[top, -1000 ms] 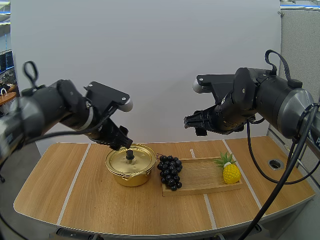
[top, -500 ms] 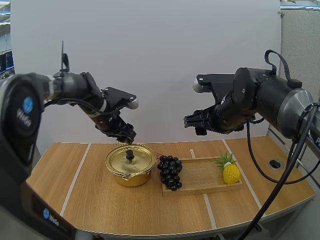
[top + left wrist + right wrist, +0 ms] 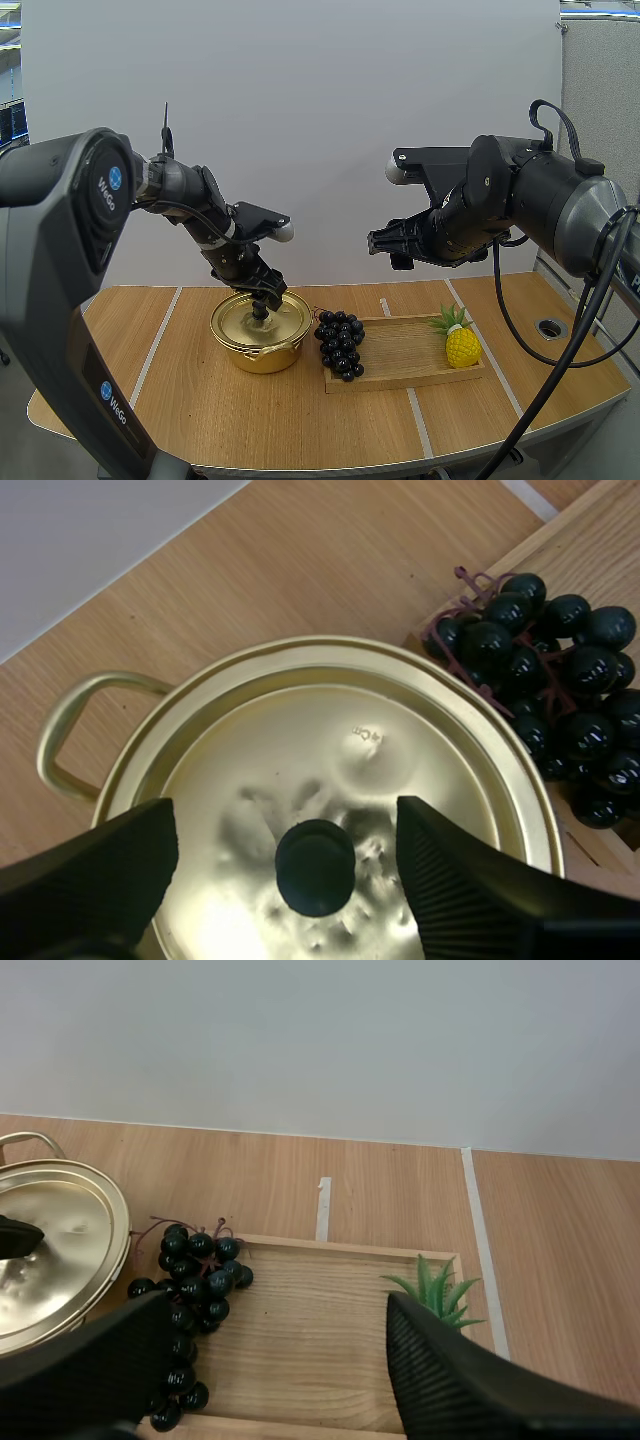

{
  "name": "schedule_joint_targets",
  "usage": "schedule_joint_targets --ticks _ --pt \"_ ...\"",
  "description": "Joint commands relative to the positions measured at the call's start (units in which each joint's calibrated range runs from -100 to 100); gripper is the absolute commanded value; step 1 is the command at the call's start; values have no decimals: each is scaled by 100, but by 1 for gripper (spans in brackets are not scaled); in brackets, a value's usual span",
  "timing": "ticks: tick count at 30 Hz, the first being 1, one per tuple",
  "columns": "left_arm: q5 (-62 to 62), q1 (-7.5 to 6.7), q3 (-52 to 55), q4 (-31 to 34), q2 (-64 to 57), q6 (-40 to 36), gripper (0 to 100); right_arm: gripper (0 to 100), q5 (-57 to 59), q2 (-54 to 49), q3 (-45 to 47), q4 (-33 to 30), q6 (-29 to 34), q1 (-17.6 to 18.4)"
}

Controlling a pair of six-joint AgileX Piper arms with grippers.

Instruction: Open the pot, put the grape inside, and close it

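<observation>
A gold pot (image 3: 261, 350) stands on the table with its gold lid (image 3: 300, 770) on, a black knob (image 3: 315, 866) at the lid's middle. My left gripper (image 3: 266, 303) hangs open just over the knob, one finger (image 3: 90, 875) on each side of it, not touching. A bunch of dark grapes (image 3: 341, 342) lies on the left end of the wooden tray (image 3: 412, 350), right beside the pot; the grapes (image 3: 192, 1285) also lie below my right gripper (image 3: 390, 250), which is open, high above the tray, empty.
A small yellow pineapple (image 3: 460, 341) stands on the tray's right end. A round hole (image 3: 551, 327) sits in the table at the far right. White lines cross the tabletop.
My left gripper has come down and to the right, from above the pot's left side to just over the lid's knob. The right arm has stayed still.
</observation>
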Motion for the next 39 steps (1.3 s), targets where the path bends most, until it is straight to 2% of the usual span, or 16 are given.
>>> schedule_joint_targets --ticks 1,13,14,15,16,19,20,25,28,32,39 --pt "-304 -18 -56 41 243 -11 100 100 -115 -32 -66 0 -27 -5" --pt "124 -18 -56 54 360 -48 100 100 -115 -32 -66 0 -27 -5" --pt "143 -18 -56 54 360 -66 96 100 -115 -32 -66 0 -27 -5" --pt "143 -18 -56 54 360 -61 75 100 -115 -32 -66 0 -27 -5" --pt "179 -11 -56 54 360 -61 60 100 -115 -32 -66 0 -27 -5" --pt "351 -11 -56 54 334 -61 4 100 -115 -32 -66 0 -27 -5" --pt "351 -11 -56 54 301 -61 0 100 -115 -32 -66 0 -27 -5" --pt "451 -11 -74 54 -93 -78 0 100 -115 -32 -66 0 -27 -5" --pt "951 -11 -339 54 -513 -197 0 100 -115 -32 -66 0 -27 -5" --pt "1650 -11 -1042 54 -1180 -363 0 100 -115 -32 -66 0 -27 -5" --pt "1734 -11 -2674 526 -2267 -908 0 100 -118 -32 -66 211 -23 -5"
